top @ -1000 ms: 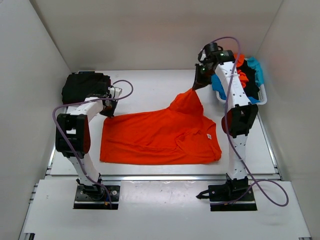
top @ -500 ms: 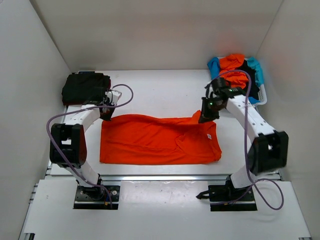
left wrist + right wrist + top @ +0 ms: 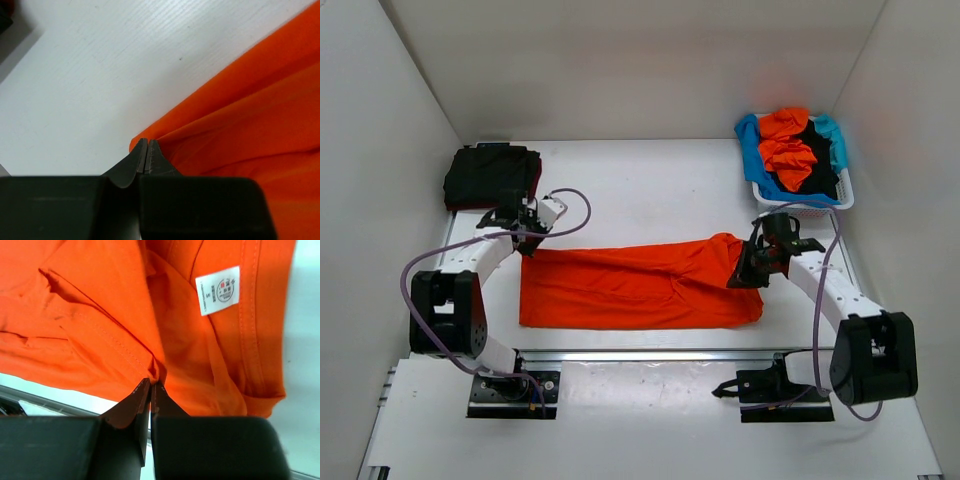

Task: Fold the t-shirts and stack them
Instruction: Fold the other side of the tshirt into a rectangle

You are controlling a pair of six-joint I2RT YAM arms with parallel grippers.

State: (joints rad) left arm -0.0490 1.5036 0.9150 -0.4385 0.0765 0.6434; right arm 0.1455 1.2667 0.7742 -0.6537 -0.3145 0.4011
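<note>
Left gripper (image 3: 146, 152) pinched on orange t-shirt (image 3: 250, 130) edge, white table (image 3: 100, 65)

White table (image 3: 650, 185), plain white walls (image 3: 620, 60) on three sides, soft even light, metal rail (image 3: 650, 354) along near edge

White table (image 3: 650, 190): orange t-shirt (image 3: 620, 290) across the middle, black t-shirt (image 3: 490, 175) far left, white basket (image 3: 846, 196) far right

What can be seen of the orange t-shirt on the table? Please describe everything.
The orange t-shirt is plain, bright, soft cloth. It lies on the white table as a long creased band, left to right. A white label marked S shows near the collar. The left gripper is shut on its far left corner; the right gripper is shut on a bunched fold at its right end.
</note>
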